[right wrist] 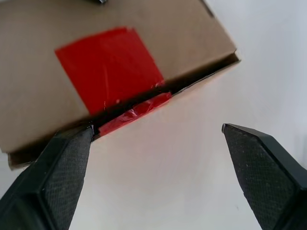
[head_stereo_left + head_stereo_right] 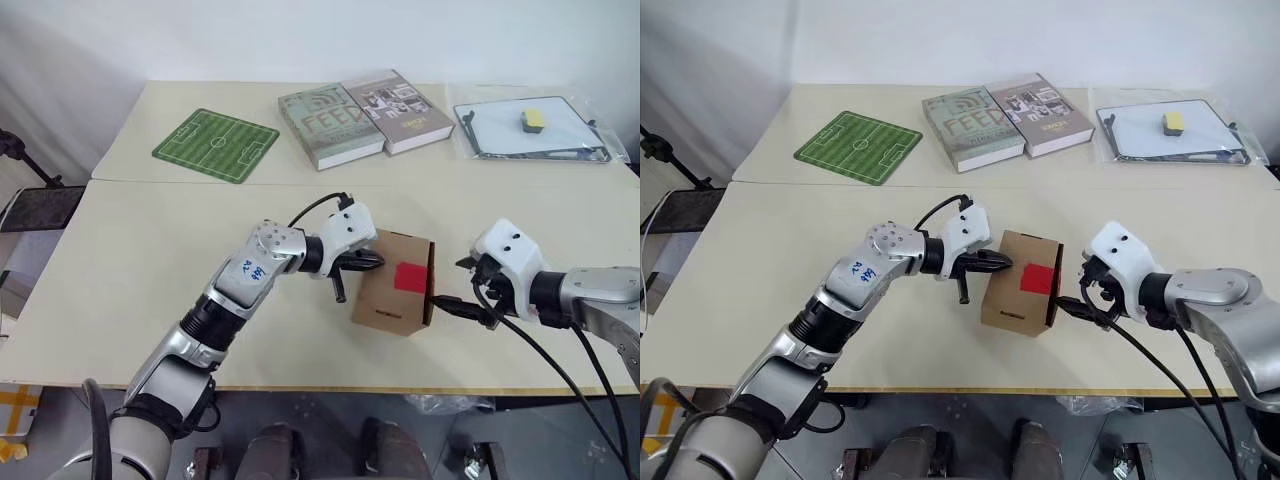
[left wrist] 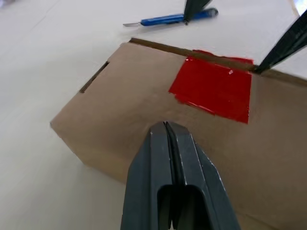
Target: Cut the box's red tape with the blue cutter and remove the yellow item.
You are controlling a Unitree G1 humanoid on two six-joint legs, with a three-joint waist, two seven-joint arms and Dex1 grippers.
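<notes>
1. Pale cream tabletop (image 2: 150, 290) spans the scene, made of two slabs that meet at a seam running across it, with a white wall behind.
2. Near the front edge, a little right of centre, stands the box (image 2: 385, 295), a small brown carton, with the red tape (image 2: 409, 277) on its upper face running over the flap edge.
3. In the right wrist view the tape (image 1: 108, 67) looks split along the flap seam, where a dark gap shows.
4. At the box's left side is the left gripper (image 2: 368, 262), its black fingers clenched together with nothing between them, tips above the box's top face; whether they touch the cardboard cannot be told.
5. Just right of the box is the right gripper (image 2: 462, 285), released and spread wide, one finger (image 1: 62, 163) at the taped flap edge.
6. Past the box, the blue cutter (image 3: 175, 19) lies flat on the tabletop, blade out.
7. Along the far edge lie a green soccer-field mat (image 2: 215, 144) at the left, two books (image 2: 365, 115) side by side in the middle, and a whiteboard (image 2: 528, 127) with a yellow eraser (image 2: 533, 120) on it at the right corner.
</notes>
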